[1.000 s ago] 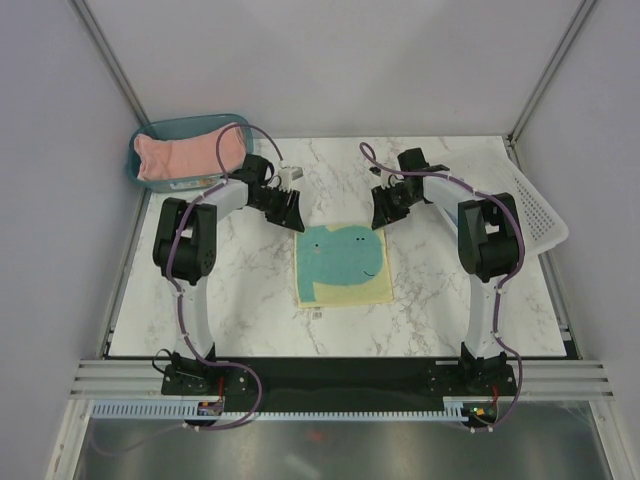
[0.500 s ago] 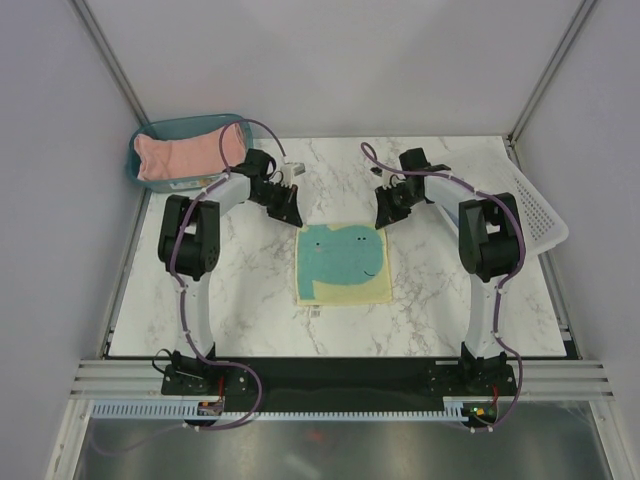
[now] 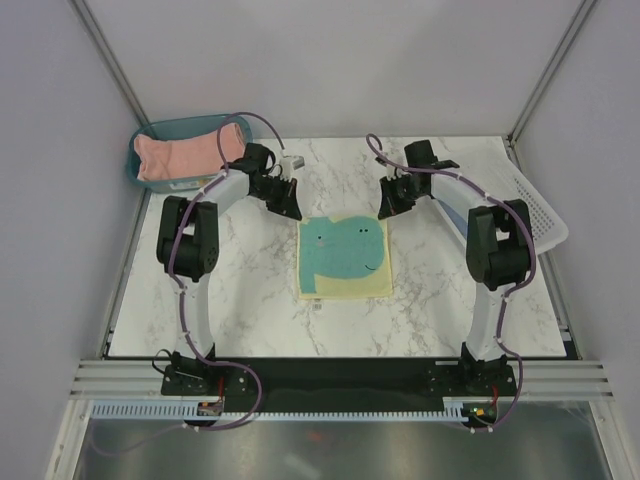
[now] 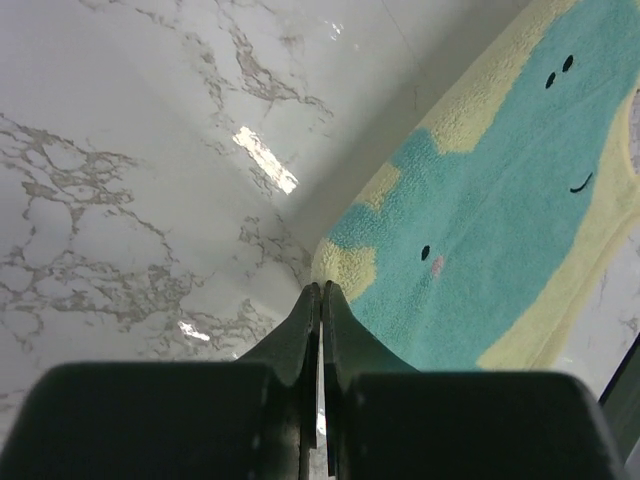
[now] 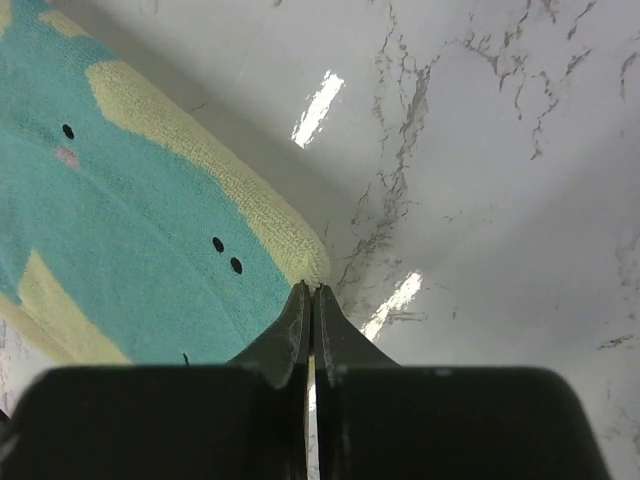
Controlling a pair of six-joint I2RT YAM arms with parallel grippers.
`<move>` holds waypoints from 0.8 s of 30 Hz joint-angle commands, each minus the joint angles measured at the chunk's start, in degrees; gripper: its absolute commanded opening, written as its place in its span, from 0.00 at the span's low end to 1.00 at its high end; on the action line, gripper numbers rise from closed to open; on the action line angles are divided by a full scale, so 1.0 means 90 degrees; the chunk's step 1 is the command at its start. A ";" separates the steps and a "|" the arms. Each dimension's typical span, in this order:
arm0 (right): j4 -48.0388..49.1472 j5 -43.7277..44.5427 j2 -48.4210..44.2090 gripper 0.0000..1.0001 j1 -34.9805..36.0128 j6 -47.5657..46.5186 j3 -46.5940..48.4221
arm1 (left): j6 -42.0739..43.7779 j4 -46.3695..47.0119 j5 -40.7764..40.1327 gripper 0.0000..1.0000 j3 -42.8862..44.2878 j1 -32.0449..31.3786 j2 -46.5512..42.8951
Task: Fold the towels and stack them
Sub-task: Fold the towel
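The pale yellow whale-print towel [image 3: 345,258] lies on the marble table with its far edge held up a little, folded to a near square. My left gripper [image 3: 295,212] is shut on its far left corner, and my right gripper [image 3: 384,212] is shut on its far right corner. In the left wrist view the shut gripper [image 4: 320,287] meets the towel's [image 4: 500,200] yellow corner. In the right wrist view the shut gripper [image 5: 311,288] meets the towel's [image 5: 130,220] corner in the same way. The salmon-pink towel [image 3: 185,152] lies bundled in the bin. The light blue towel is partly in view in the white basket, behind my right arm.
The teal plastic bin [image 3: 134,166] stands at the far left corner of the table. The white perforated basket [image 3: 540,210] leans at the right edge. Grey walls enclose the table on three sides.
Both grippers have moved toward the far side of the table, and the whale towel has slid that way with them, its far edge now nearer the back.
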 commanded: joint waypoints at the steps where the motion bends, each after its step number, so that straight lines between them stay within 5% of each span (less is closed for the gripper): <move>1: 0.0329 0.0075 -0.0632 0.00 -0.0011 0.0140 -0.0231 | -0.0158 0.0249 -0.0058 0.02 -0.0206 0.0003 -0.0794; 24: 0.1609 0.1286 -0.3367 0.00 0.0507 0.0921 -0.3072 | -0.0744 0.1363 -0.0928 0.02 -0.3096 -0.0719 -0.3421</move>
